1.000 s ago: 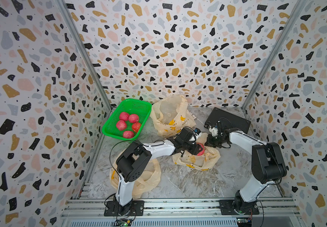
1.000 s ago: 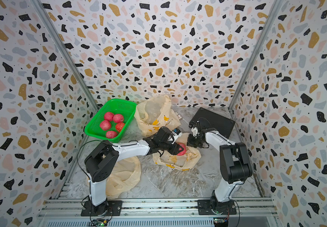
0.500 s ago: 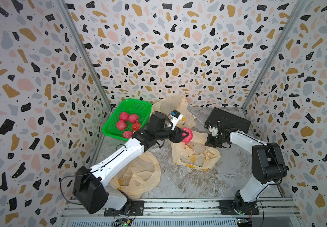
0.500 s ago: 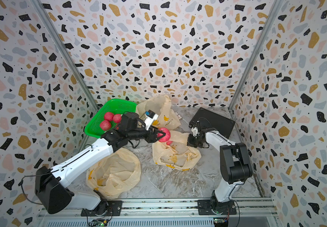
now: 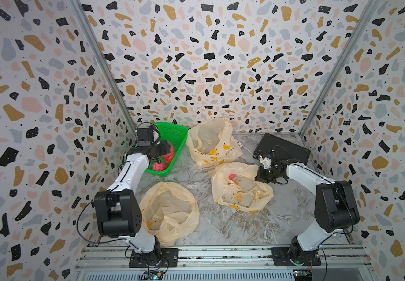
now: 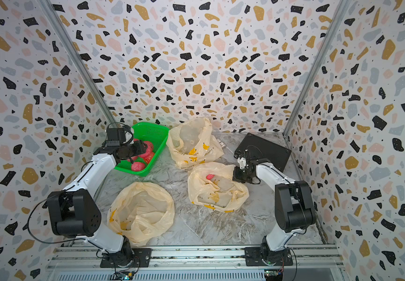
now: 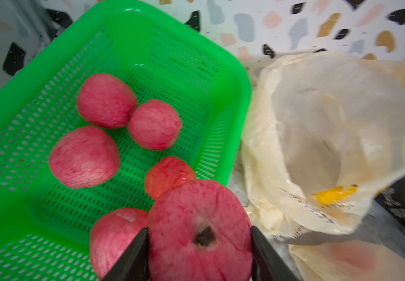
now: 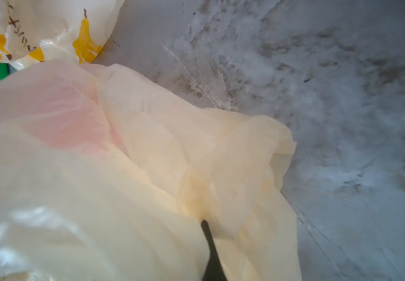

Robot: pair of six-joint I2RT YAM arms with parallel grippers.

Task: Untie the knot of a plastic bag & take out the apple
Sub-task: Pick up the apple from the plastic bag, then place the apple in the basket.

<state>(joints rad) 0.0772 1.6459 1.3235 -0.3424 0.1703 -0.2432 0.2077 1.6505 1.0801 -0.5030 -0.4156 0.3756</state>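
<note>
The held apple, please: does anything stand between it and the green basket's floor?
No barrier shows. The left gripper holds the apple over the green basket, where two loose apples lie close beneath; bare mesh lies farther in.

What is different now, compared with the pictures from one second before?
The left gripper carried the apple out of the bag to the green basket and now holds it above the basket. The right gripper stayed shut on the bag's edge; the bag shifted a little.

I see a green basket (image 7: 50, 60) with tiny holes. Every apple (image 7: 199, 231) is streaky pink-red. Each bag (image 5: 169, 211) is pale yellow with yellow marks. The table (image 5: 233, 226) is marbled grey-white; walls (image 5: 196, 60) have black, gold, pink blobs.
</note>
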